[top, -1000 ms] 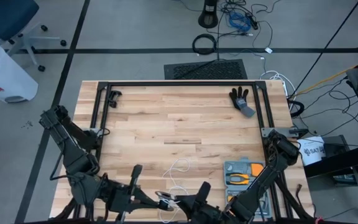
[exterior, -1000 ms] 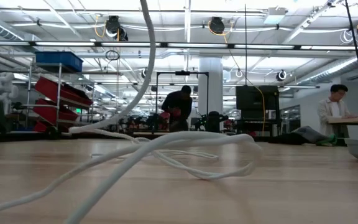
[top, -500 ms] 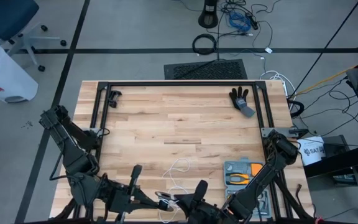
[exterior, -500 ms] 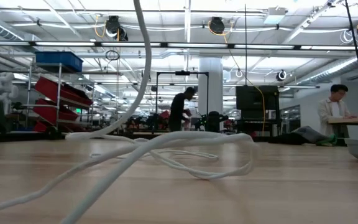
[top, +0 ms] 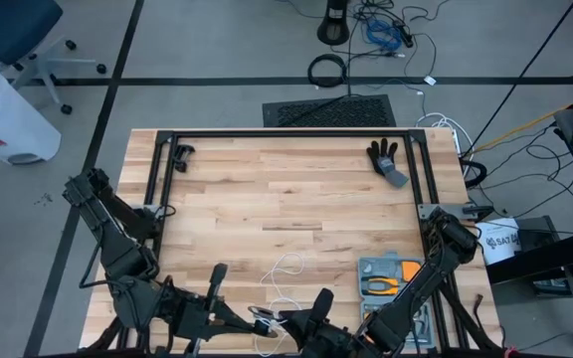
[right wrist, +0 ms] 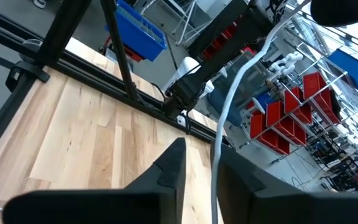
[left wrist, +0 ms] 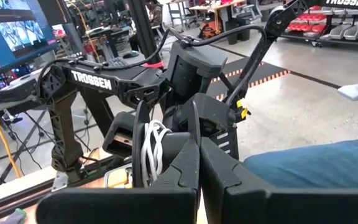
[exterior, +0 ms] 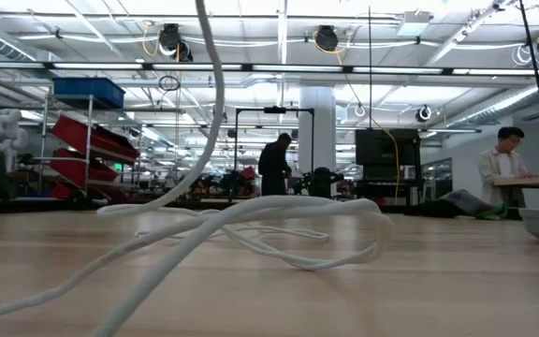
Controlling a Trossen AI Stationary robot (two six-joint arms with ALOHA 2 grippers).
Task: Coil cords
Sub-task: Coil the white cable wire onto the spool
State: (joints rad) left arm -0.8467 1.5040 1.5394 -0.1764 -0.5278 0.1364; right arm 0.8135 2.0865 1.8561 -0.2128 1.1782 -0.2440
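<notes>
The thin white cord lies in loose loops on the wood near the table's near edge. One stretch rises off the table. The black reel shows edge-on with several white turns wound on it. It stands right at the tips of my left gripper, whose fingers are shut, high above the near edge. My right gripper faces it from the right. It is slightly open, and the cord runs out between its fingers. My left gripper is shut at the reel's side. Its own fingers hide the place of contact, so the part held cannot be told. The reel stands on edge, clear of the table. My right gripper has the cord between its fingers, close to one fingertip. Whether it touches the cord I cannot tell.
A grey tool tray with orange-handled tools sits at the near right. A dark glove lies at the far right and a small black clip at the far left. A black frame borders the table. People stand in the room beyond.
The rising stretch of the cord has swung a little toward the table's left. The loops on the table have stayed where they were. A person in the room behind has walked.
</notes>
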